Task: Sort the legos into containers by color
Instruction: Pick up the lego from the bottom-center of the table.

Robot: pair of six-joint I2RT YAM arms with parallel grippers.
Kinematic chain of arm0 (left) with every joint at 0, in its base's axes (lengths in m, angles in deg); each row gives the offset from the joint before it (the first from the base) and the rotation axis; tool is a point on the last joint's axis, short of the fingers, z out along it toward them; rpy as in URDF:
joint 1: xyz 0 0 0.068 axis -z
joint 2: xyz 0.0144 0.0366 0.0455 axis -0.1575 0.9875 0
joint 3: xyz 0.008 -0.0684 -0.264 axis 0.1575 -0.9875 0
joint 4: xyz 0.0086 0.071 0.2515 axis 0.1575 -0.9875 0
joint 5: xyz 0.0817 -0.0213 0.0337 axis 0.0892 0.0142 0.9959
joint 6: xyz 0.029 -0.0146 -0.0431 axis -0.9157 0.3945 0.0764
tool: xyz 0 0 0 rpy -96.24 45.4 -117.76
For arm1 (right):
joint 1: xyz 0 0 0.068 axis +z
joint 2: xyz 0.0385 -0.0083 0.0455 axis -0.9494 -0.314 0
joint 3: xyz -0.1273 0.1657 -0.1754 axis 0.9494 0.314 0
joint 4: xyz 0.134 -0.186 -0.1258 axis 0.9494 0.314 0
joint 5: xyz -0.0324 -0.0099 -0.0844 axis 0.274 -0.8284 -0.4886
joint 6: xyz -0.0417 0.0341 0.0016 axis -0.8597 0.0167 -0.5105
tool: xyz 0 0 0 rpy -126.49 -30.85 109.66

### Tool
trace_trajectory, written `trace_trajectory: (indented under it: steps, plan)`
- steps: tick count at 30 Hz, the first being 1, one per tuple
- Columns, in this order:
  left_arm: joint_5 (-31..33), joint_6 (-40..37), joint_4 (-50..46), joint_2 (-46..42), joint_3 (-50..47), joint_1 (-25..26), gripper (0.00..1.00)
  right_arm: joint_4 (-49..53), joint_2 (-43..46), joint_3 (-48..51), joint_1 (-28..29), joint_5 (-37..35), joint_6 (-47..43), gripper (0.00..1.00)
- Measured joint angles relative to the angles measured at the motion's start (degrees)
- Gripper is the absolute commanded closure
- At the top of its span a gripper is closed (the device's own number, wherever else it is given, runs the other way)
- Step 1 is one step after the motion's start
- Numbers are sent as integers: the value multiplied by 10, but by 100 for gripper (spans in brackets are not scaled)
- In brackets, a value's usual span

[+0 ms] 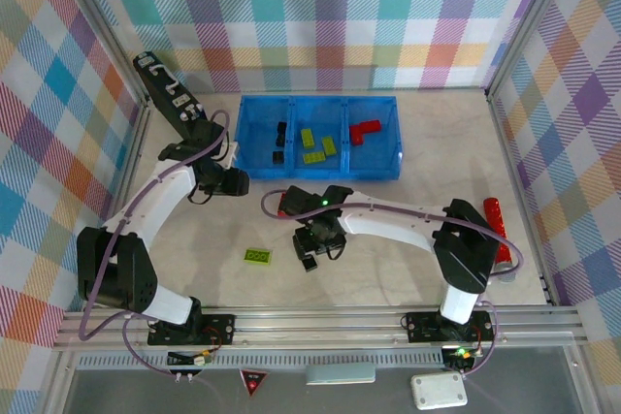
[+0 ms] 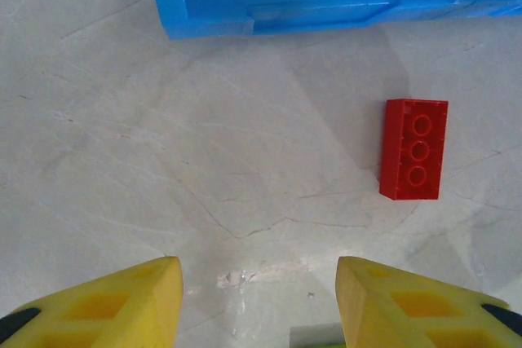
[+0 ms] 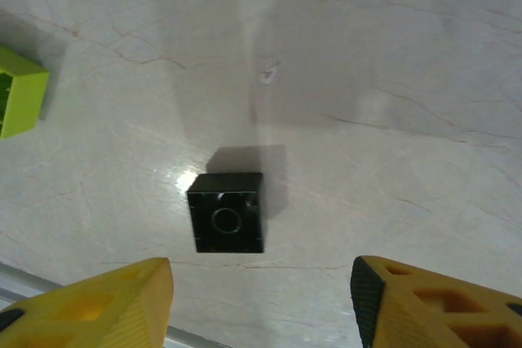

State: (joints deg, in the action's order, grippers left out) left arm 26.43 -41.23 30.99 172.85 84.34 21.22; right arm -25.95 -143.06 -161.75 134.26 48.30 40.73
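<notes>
The blue bin [image 1: 318,167] has three compartments holding black, lime green and red legos. My left gripper [image 2: 257,270] is open over bare table with nothing between its fingers, near the bin's front wall [image 2: 310,6]. A red lego [image 2: 413,149] lies ahead of it to the right. My right gripper [image 3: 261,270] is open above a small black lego [image 3: 227,212], which rests on the table just beyond the fingertips. A lime green lego [image 1: 258,256] lies left of the right gripper [image 1: 312,244].
A black panel with white marks [image 1: 165,89] leans at the back left. A red cylinder lies by the right wall. Metal rails [image 1: 320,322] run along the near table edge.
</notes>
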Motion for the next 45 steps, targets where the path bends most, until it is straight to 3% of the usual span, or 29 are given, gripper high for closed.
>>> trace_trajectory:
  steps: [12,34,45]
  plan:
    - [10,0,25,-10,-8,-1,47,-8,-71,-9,30,5,26,40]
    - [36,0,27,-10,-8,-3,48,-22,-94,-11,31,3,33,61]
    - [40,2,29,-23,-8,-31,48,3,-95,-87,25,-16,13,62]
